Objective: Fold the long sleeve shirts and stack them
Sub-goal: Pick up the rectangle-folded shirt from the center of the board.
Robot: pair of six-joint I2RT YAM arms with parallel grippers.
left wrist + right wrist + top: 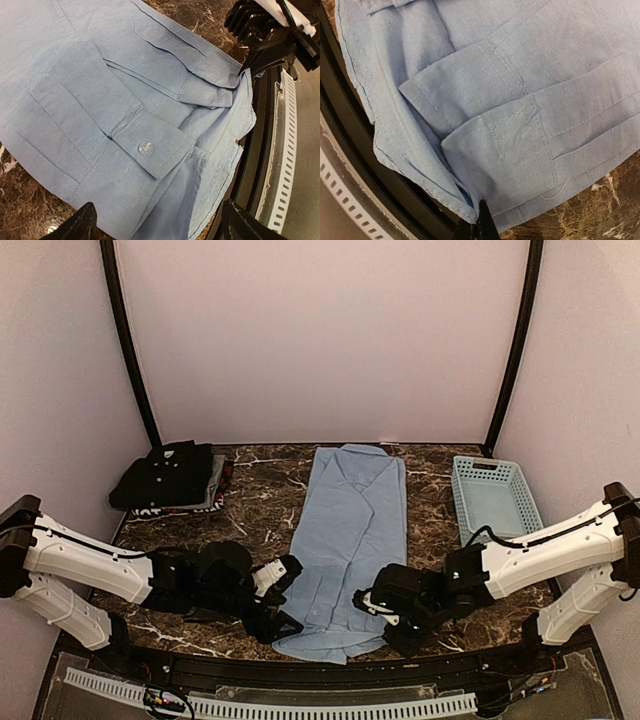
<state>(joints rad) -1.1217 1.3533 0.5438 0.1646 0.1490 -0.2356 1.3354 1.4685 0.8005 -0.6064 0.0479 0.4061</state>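
The light blue shirt (350, 530) lies flat down the middle of the marble table, collar at the far end, sleeves folded in, cuffs near the front hem. My left gripper (283, 598) is open at the hem's left corner. In the left wrist view its fingers (82, 225) straddle the cloth (125, 100) near a buttoned cuff. My right gripper (375, 608) is shut on the hem's right corner, and the right wrist view shows it (481, 227) pinching the shirt's edge (520, 100). The black shirt (165, 475) lies folded at the back left.
The black shirt rests on other folded cloth (218, 490), grey and red-patterned. A pale blue lattice basket (495, 495) stands at the back right. A black rail and a white perforated strip (300, 705) run along the table's front edge, right under the shirt's hem.
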